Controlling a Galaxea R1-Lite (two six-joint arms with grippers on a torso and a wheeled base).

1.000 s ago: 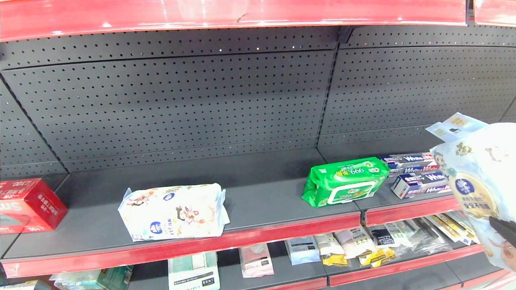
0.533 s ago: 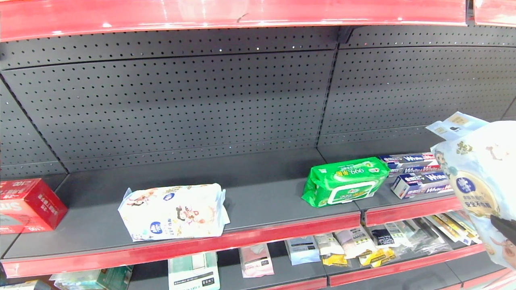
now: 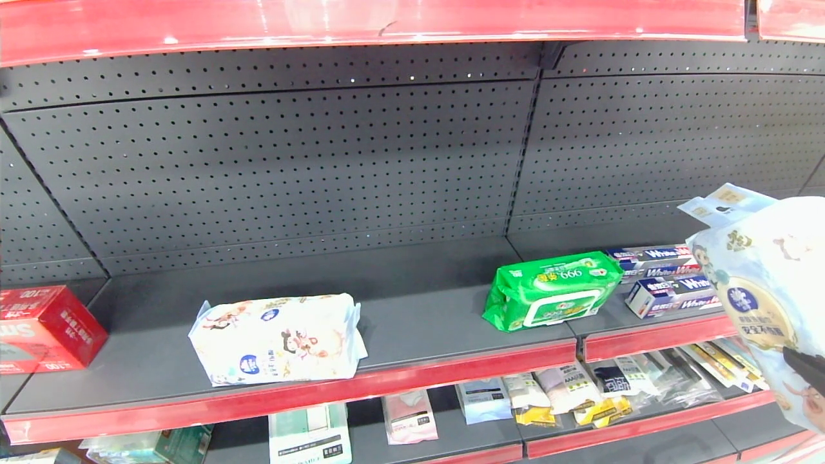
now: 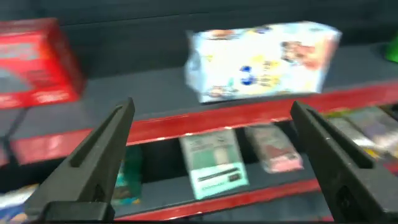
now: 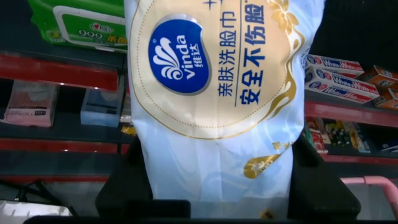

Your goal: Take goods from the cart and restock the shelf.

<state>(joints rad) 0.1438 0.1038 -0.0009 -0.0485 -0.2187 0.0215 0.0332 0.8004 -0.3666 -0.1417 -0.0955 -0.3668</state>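
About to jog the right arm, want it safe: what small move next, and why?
Probably shift the right tool left, toward the bare shelf stretch between the white pack and the green wipes. The held tissue pack hangs at the far right by the toothpaste boxes, and it seems to match that white pack.

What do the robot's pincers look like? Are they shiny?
Not shiny. The left pincer has two long, flat, dark grey fingers that taper to slim tips. The right pincer has plain matt black fingers.
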